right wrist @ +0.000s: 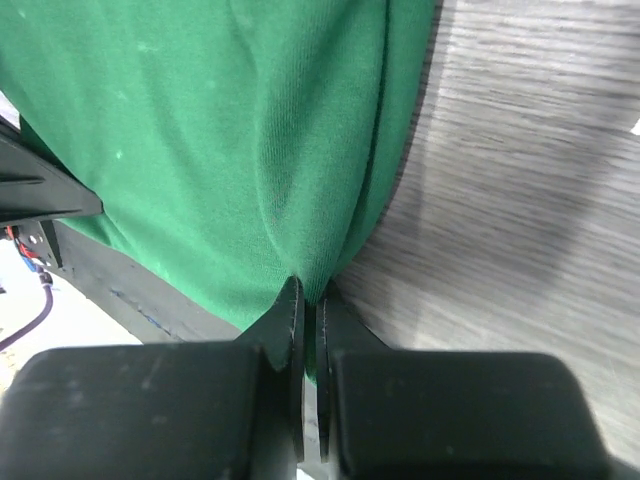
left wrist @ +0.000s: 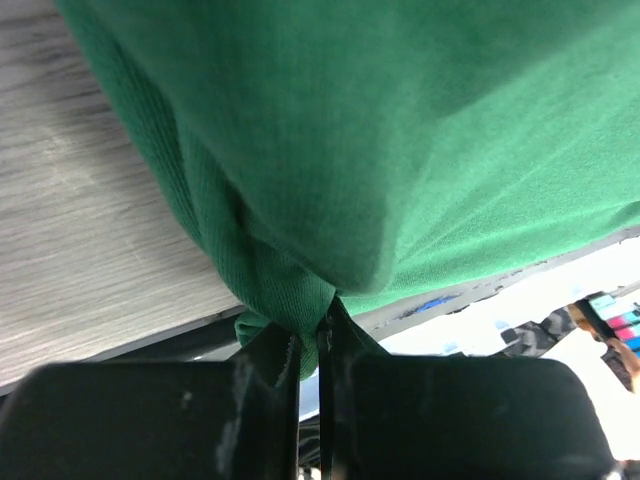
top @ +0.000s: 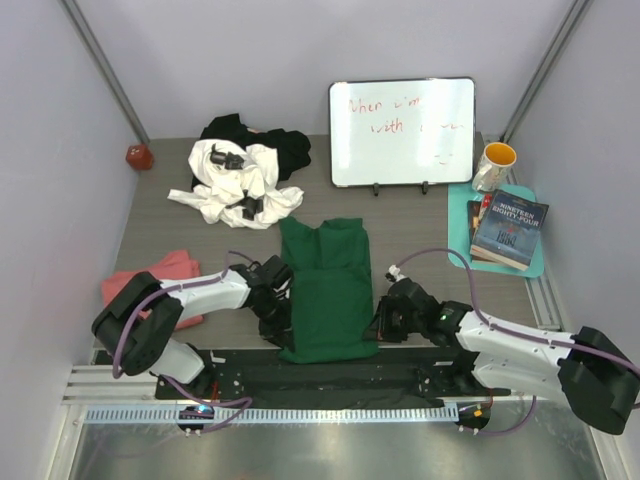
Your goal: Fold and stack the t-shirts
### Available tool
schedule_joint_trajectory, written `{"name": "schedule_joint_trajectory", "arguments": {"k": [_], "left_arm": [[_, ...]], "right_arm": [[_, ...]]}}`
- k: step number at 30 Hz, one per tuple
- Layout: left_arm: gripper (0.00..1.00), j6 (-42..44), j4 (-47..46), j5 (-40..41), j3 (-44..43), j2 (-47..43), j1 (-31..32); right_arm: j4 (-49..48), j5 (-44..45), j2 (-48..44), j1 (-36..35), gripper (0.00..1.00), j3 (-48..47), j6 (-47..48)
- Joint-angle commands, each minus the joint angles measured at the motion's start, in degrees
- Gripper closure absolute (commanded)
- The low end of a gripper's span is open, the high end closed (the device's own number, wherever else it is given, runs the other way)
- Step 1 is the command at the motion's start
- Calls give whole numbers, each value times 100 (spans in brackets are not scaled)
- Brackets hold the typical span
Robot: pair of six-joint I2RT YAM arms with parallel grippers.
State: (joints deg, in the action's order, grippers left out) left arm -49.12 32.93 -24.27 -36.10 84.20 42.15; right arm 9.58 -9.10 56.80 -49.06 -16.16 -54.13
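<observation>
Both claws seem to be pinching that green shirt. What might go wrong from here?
The left gripper and right gripper each pinch only a small bunch of the green t-shirt, so it may slip free. Its near hem overhangs the front edge of the table, where it might snag.

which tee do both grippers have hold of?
The dark green tee, flat at the near edge: left gripper and right gripper each pinch one side. The pink tee lies apart at left; white tee and black tee are heaped at the back.
</observation>
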Motion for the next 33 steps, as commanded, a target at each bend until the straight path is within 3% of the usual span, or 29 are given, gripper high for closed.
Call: {"name": "schedule_joint_trajectory", "arguments": {"k": [1,7,12,20,27,33], "left_arm": [[100,262,282,695,-370,-211,13],[100,614,1056,1064,-1178,-597,-224],[100,904,1637,1170,-1751,-800,-813],[100,1098,1910,1188,-2419,-792,-1560],[100,1177,1832,1127,-3025,-169,-1798],[100,1168,1691,1048,-3920,701,-1912]], "right_arm": [[798,374,-212,-34,99,-554,254],[1159,602,-257,-34,99,-1143,377],[1466,857,-195,-25,99,-1661,578],[1898,1402,42,177,99,-2504,1018],[1968,1360,288,975,99,-2945,1413],[1670,1420,849,1197,99,-3147,1659]]}}
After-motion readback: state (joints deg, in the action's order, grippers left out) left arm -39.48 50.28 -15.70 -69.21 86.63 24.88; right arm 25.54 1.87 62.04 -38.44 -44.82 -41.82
